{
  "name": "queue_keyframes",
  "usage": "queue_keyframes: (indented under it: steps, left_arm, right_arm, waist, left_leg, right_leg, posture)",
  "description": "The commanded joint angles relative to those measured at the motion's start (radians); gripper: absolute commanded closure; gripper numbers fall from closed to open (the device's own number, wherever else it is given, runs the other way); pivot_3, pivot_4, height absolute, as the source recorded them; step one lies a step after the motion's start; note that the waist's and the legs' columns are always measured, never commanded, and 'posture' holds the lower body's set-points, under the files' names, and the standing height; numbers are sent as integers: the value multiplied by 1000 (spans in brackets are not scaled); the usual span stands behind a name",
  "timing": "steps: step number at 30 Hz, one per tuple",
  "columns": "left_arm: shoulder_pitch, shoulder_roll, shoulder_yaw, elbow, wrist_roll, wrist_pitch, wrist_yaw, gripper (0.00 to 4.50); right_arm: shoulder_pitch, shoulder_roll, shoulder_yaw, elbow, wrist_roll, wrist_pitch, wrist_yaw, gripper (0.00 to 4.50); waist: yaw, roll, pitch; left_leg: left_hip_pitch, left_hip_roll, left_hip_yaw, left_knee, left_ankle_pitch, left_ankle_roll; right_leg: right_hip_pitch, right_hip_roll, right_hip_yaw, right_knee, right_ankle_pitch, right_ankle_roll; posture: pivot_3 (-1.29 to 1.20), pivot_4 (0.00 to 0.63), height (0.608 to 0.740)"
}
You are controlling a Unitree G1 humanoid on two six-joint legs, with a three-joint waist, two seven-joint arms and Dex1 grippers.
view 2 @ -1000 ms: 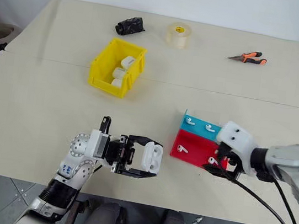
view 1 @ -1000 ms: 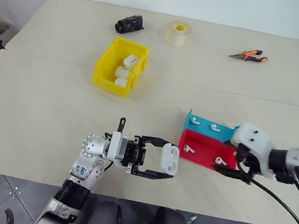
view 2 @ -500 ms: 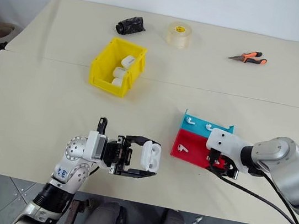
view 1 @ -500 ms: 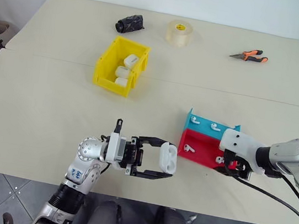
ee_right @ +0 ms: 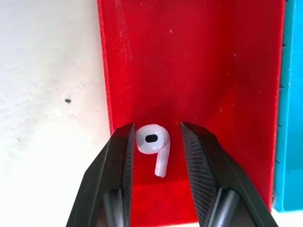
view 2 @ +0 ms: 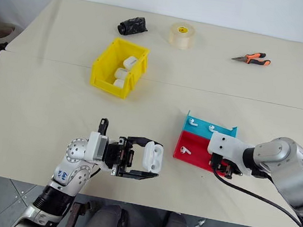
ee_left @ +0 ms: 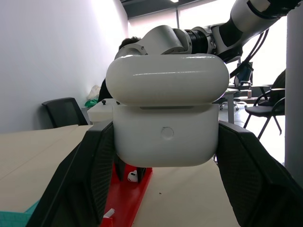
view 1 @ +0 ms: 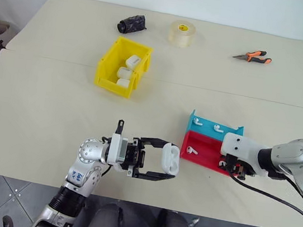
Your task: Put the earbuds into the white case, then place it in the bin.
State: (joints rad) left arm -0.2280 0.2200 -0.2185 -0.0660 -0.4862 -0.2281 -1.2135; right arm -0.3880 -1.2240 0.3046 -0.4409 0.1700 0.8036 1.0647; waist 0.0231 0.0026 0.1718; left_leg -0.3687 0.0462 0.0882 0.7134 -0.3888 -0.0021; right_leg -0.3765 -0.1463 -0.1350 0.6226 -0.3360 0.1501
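Observation:
My left gripper (view 1: 163, 160) is shut on the white case (ee_left: 165, 132) and holds it above the table's near edge, lid uppermost. My right gripper (ee_right: 157, 127) points down into the red half of the tray (ee_right: 199, 61). Its fingers straddle one of the earbuds (ee_right: 152, 141): one finger touches the bud and a thin gap remains at the other. More earbuds lie in the tray, one in the red part (view 1: 190, 150) and two in the teal part (view 1: 196, 120). The yellow bin (view 1: 105, 73) stands at mid-table to the left, with several white cases (view 1: 132, 61) inside.
Along the far edge lie a black object (view 1: 131, 24), a roll of tape (view 1: 181, 33) and orange-handled pliers (view 1: 254, 56). Bare tabletop lies between the bin and the tray.
The right gripper has dropped onto the red tray's near corner, turned at the wrist, and narrowed its fingers around an earbud. The left gripper and the case have stayed put.

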Motion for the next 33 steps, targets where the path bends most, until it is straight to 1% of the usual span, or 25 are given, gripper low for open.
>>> queue_keyframes:
  steps: [1,11,13,15,22,24,28,29,31,33]
  left_arm:
    - [-2,-4,-12,-42,-4,-2,8,1702]
    - [-3,-2,-11,-49,-5,5,11,1702]
    - [-4,-1,-10,-50,-6,7,11,1702]
    - [-5,0,-9,-51,-6,10,12,1702]
    - [-10,12,-9,-57,-18,50,10,1702]
    - [-14,12,-5,-54,-17,57,16,1702]
    - [-18,12,3,-38,-10,47,13,1702]
    - [-22,11,6,-32,-11,49,13,1702]
    - [-24,7,16,-23,-23,43,7,1702]
    - [-28,18,21,-14,-44,69,-13,1702]
  right_arm:
    - [-3,-15,4,3,-42,-20,17,2928]
    - [13,-7,6,7,-78,-47,63,2928]
    - [16,-4,6,7,-79,-48,69,3283]
    - [17,4,4,9,-86,-48,66,3750]
    - [20,27,-16,2,-88,-38,52,3750]
    - [25,42,-50,-7,-58,-25,46,3750]
    - [44,104,-200,-31,96,-3,78,3750]
    - [62,127,-254,-20,131,-49,88,3750]
    - [94,155,-323,-6,166,-116,91,3750]
    - [129,255,-421,12,259,-212,100,3750]
  waist:
    - [0,0,0]
    - [0,0,0]
    - [0,0,0]
    - [0,0,0]
    - [-2,-1,0]
    - [-2,-1,0]
    - [-1,-1,0]
    - [2,-1,0]
    - [4,-1,0]
    - [3,-2,0]
  left_leg:
    - [0,0,0,0,0,0]
    - [0,0,0,0,0,0]
    - [0,0,0,0,0,0]
    - [0,0,0,0,0,0]
    - [1,0,0,0,0,0]
    - [1,0,0,0,0,0]
    - [0,0,0,0,0,0]
    - [0,0,0,0,0,0]
    - [0,0,-1,1,0,0]
    - [0,0,0,1,0,0]
  right_leg:
    - [0,0,0,0,0,0]
    - [0,0,0,0,0,0]
    - [0,0,0,0,0,0]
    - [0,0,0,0,0,0]
    - [0,0,0,1,0,0]
    - [0,0,0,1,0,0]
    - [0,0,0,1,0,0]
    - [0,0,0,1,0,0]
    - [0,0,0,1,0,0]
    - [0,0,0,1,0,0]
  posture:
    - [0,150,740]
    - [0,150,740]
    - [0,150,740]
    - [0,150,740]
    - [0,150,740]
    - [0,150,740]
    - [0,150,740]
    - [0,150,740]
    - [0,150,740]
    - [0,150,740]
